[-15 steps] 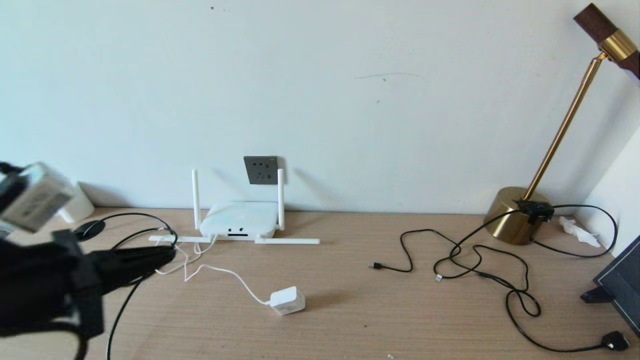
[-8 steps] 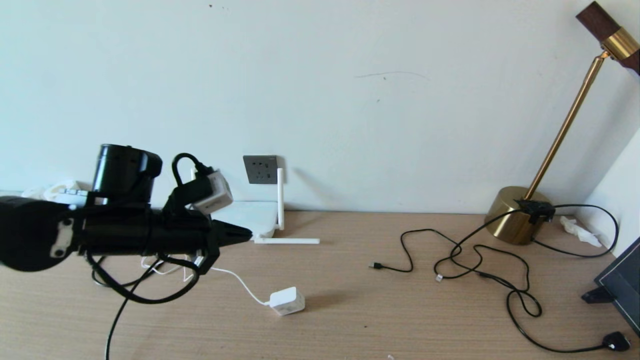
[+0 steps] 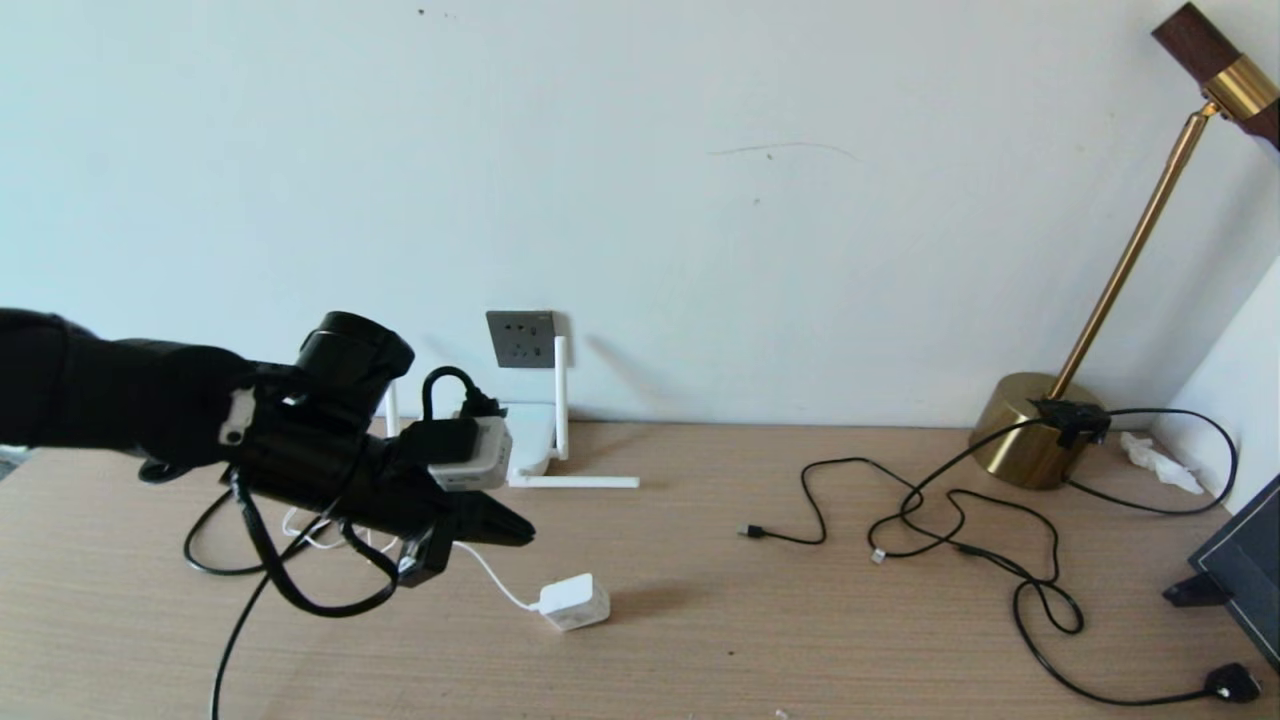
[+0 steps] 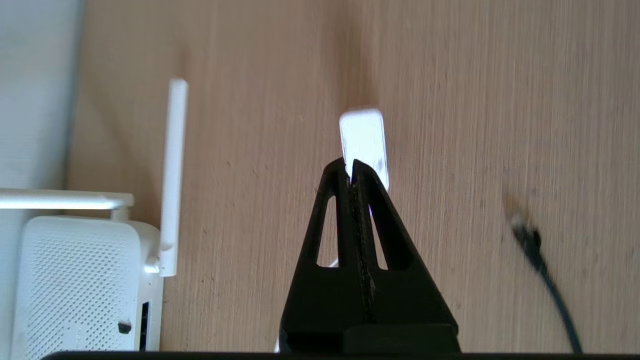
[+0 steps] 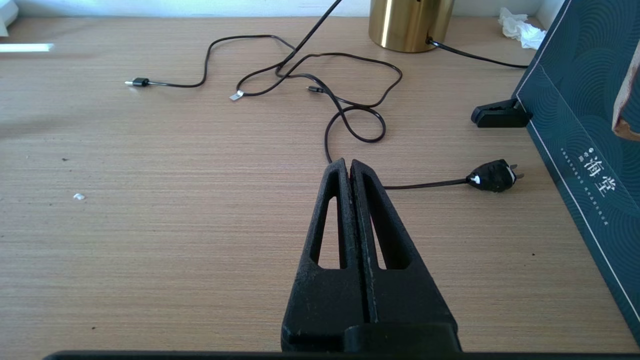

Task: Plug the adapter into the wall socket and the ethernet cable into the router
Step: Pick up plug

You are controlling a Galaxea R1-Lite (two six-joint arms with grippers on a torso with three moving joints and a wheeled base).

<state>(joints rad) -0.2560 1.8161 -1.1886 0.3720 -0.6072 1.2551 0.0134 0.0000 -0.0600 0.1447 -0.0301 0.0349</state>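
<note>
The white adapter point(image 3: 575, 602) lies on the wooden table with its thin white cord point(image 3: 492, 577) running left. My left gripper point(image 3: 525, 533) is shut and empty, hovering just left of and above the adapter point(image 4: 362, 134). The dark grey wall socket point(image 3: 521, 339) is on the wall behind. My left arm hides most of the white router point(image 3: 528, 432); its body point(image 4: 75, 280) shows in the left wrist view. The thick black ethernet cable point(image 3: 232, 630) trails off the table's front left. My right gripper point(image 5: 350, 162) is shut and empty, low over the table's right side.
A brass lamp point(image 3: 1030, 430) stands at the back right. Thin black cables point(image 3: 950, 520) sprawl across the right half, ending in a mains plug point(image 5: 495, 176). A dark blue box point(image 5: 575, 150) stands at the right edge. A blurred black cable end point(image 4: 525, 235) lies near my left gripper.
My left arm has swung in from the far left, rightward and down. Its shut gripper now sits close to the adapter, and the arm covers most of the router.
</note>
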